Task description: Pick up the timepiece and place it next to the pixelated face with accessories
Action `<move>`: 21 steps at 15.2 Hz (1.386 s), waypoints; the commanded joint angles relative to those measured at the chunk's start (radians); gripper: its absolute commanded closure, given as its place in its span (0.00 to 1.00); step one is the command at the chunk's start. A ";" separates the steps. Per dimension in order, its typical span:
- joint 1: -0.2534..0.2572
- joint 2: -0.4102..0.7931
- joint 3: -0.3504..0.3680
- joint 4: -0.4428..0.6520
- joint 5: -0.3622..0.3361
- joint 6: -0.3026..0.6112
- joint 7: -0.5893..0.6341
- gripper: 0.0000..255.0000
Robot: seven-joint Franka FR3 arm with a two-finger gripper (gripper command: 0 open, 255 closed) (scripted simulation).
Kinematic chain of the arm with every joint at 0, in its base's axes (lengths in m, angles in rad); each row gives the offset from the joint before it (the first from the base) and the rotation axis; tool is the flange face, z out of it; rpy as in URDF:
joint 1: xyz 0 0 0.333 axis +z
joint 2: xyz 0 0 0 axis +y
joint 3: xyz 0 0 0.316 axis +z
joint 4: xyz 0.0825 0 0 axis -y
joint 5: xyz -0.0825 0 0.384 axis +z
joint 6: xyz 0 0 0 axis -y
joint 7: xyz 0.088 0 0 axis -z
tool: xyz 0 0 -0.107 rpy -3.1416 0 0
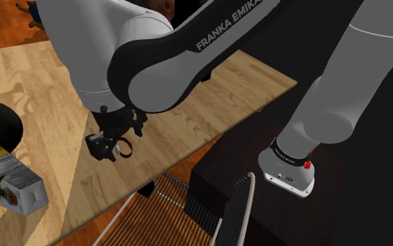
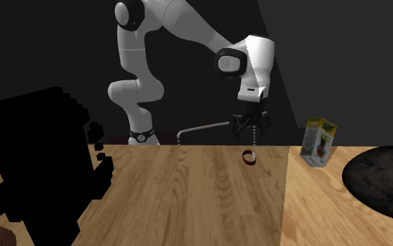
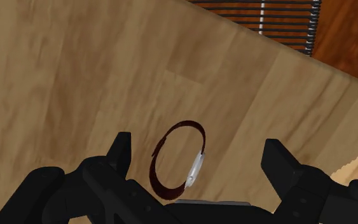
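Note:
The timepiece is a wristwatch (image 3: pixel 179 160) with a dark red-brown strap loop and a pale case, lying on the wooden table (image 3: pixel 75 76). It sits near the table's far edge in the second exterior view (image 2: pixel 249 157). My gripper (image 3: pixel 199 159) hangs just above it, open, the two black fingers (image 3: pixel 121 153) standing wide on either side without touching it. In the shoulder view the gripper (image 1: pixel 111 143) hovers over the watch (image 1: pixel 123 148) near the table edge. The pixelated black figure (image 2: pixel 41 164) stands at the second exterior view's left, close to the camera.
A juice carton (image 1: pixel 13 183) lies at the shoulder view's lower left and appears as the carton (image 2: pixel 317 142) in the second exterior view's right. A dark round mat (image 2: pixel 383 178) lies beyond it. A wire-back chair (image 1: pixel 181 210) stands beside the table edge, near the stand (image 1: pixel 257 175).

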 commanded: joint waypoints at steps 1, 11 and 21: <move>0.003 0.022 -0.004 -0.007 -0.019 0.023 0.012 0.00; 0.011 0.054 -0.011 -0.026 -0.049 0.066 0.032 0.00; 0.011 0.054 -0.011 -0.026 -0.048 0.066 0.032 1.00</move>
